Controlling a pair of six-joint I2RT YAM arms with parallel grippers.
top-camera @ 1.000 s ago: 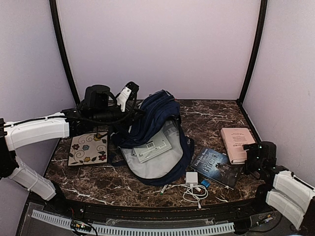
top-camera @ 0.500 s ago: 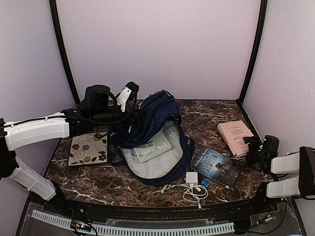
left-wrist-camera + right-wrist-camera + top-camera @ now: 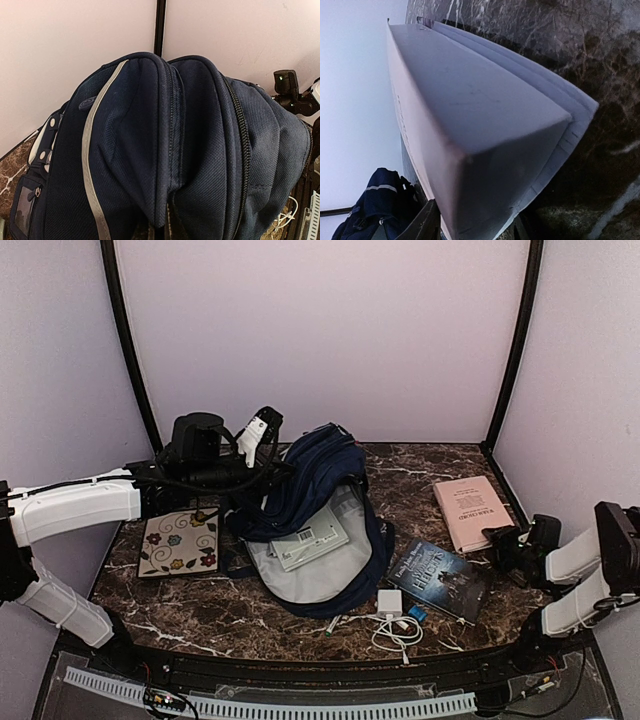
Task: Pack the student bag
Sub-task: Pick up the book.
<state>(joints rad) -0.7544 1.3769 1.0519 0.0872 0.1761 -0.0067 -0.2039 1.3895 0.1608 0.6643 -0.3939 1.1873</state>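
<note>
The student bag point(image 3: 200, 150) is navy cloth with a coarse, grainy weave, matt all over. Its trim stripe point(image 3: 92, 165) is a smoother pale-grey tape, its zip point(image 3: 241, 127) a row of fine dark teeth, and its lining point(image 3: 320, 580) a smooth light-grey fabric. The table point(image 3: 420, 475) has a dark marble-patterned top with a slight sheen. The pink book point(image 3: 470, 115) has a smooth, matt paper cover; the dark book point(image 3: 440, 580) looks glossier. The charger point(image 3: 389, 601) is smooth white plastic.
</note>
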